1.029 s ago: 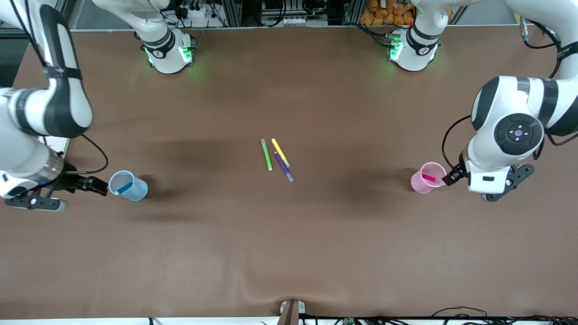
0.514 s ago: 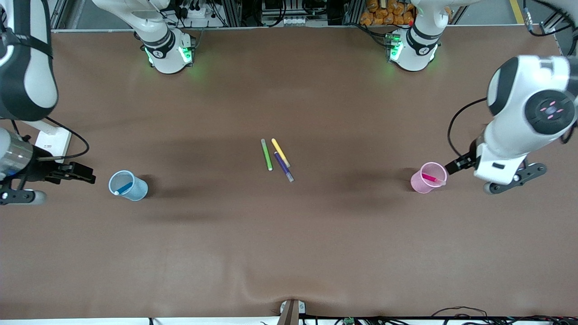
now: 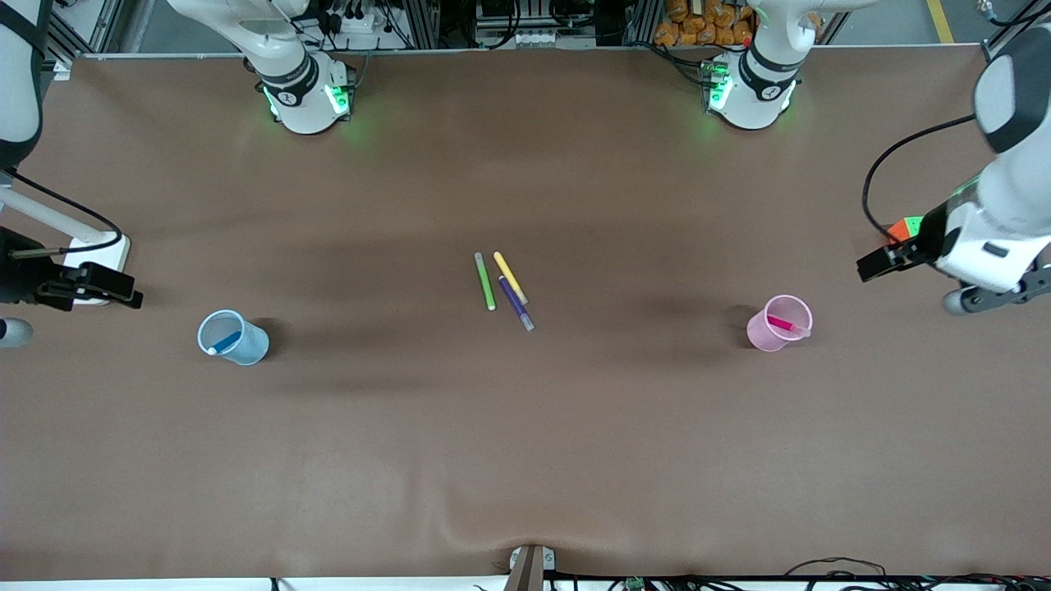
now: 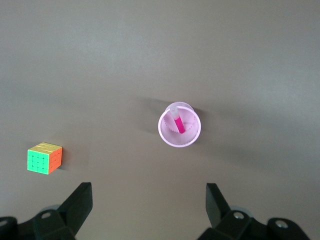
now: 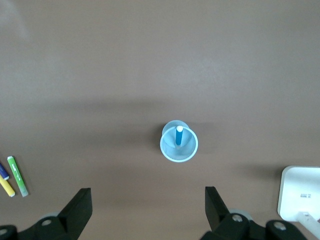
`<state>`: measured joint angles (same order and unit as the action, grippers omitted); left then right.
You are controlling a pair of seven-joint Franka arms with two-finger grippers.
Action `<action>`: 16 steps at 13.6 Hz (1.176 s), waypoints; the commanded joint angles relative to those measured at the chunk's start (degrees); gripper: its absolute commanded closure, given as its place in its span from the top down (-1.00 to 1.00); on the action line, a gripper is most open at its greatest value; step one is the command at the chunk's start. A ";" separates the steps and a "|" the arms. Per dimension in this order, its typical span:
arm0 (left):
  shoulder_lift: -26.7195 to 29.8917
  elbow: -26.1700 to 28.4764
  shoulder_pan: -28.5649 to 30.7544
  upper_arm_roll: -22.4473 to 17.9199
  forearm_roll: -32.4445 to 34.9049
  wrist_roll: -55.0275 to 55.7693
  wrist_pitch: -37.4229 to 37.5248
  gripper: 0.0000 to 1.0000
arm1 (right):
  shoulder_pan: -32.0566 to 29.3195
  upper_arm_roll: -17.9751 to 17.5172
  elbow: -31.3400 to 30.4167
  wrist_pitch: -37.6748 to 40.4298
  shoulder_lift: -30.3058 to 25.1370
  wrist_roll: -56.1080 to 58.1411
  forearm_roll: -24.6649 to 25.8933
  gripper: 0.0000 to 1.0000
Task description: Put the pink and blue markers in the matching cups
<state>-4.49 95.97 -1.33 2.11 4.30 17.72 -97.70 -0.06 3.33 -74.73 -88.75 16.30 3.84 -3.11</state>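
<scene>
My left gripper (image 3: pixel 872 264) hangs in the air over the left arm's end of the table (image 3: pixel 525 460), its fingers (image 4: pixel 80 205) spread wide with nothing between them; it is well apart from the pink cup (image 3: pixel 777 323); my right gripper (image 3: pixel 115 286) hangs over the right arm's end, fingers (image 5: pixel 78 207) likewise wide apart and holding nothing, well apart from the blue cup (image 3: pixel 232 337).

The pink marker (image 3: pixel 782 324) stands tilted in the pink cup, its pale cap leaning on the rim; the left wrist view shows the same cup (image 4: pixel 179 130) and marker (image 4: pixel 177 121) from above; the blue marker (image 3: pixel 223 341) leans in the blue cup, pale cap against the rim, and the right wrist view shows that cup (image 5: pixel 178 142) and marker (image 5: pixel 179 135) from above.

Near the middle of the table lie a green pen (image 3: pixel 485 281), a yellow pen (image 3: pixel 510 277) and a purple pen (image 3: pixel 516 304), close together; the purple one lies nearest the front camera, touching the yellow.

A colour cube (image 4: pixel 44 158) sits on the table toward the left arm's end, near my left gripper; a white block (image 3: pixel 94 253) sits at the right arm's end, near my right gripper.
</scene>
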 commanded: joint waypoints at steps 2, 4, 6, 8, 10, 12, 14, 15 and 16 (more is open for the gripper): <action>4.57 0.71 -5.34 -5.35 -1.48 -1.90 1.10 1.00 | 0.24 0.10 0.81 3.48 -0.75 0.56 -0.15 1.00; 6.07 0.62 -6.14 -5.36 -1.48 -1.99 2.33 1.00 | -0.29 -0.17 4.84 8.74 -0.66 0.82 -0.58 1.00; 7.65 0.79 -6.49 -5.36 -1.57 -3.12 3.91 1.00 | 0.32 0.10 7.31 12.71 -0.83 0.56 0.20 1.00; 8.71 0.80 -6.93 -5.97 -2.80 -4.09 6.36 1.00 | 0.06 0.27 6.28 15.45 -5.11 -0.05 0.21 1.00; 10.46 0.97 -7.55 -7.02 -3.06 -5.41 7.52 1.00 | -0.03 0.36 2.42 15.02 -8.64 -3.03 0.21 1.00; 11.87 1.58 -7.98 -8.42 -4.38 -7.69 7.87 1.00 | 0.32 -0.08 -1.80 14.67 -11.54 -6.99 1.69 1.00; 13.45 2.46 -8.69 -9.75 -4.47 -8.05 8.49 1.00 | 0.15 0.01 -8.11 11.26 -15.93 -7.00 2.58 1.00; 14.15 3.16 -8.69 -9.75 -4.47 -8.23 8.49 1.00 | -0.11 0.01 -11.37 9.23 -18.65 -6.92 2.58 1.00; 14.77 3.60 -8.60 -9.75 -4.47 -8.40 8.49 1.00 | -0.11 0.01 -13.92 7.82 -20.50 -6.83 2.58 1.00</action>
<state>7.55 97.10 -9.05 -6.89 0.65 10.10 -89.36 -0.09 3.59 -79.67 -77.12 2.70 -1.89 -1.40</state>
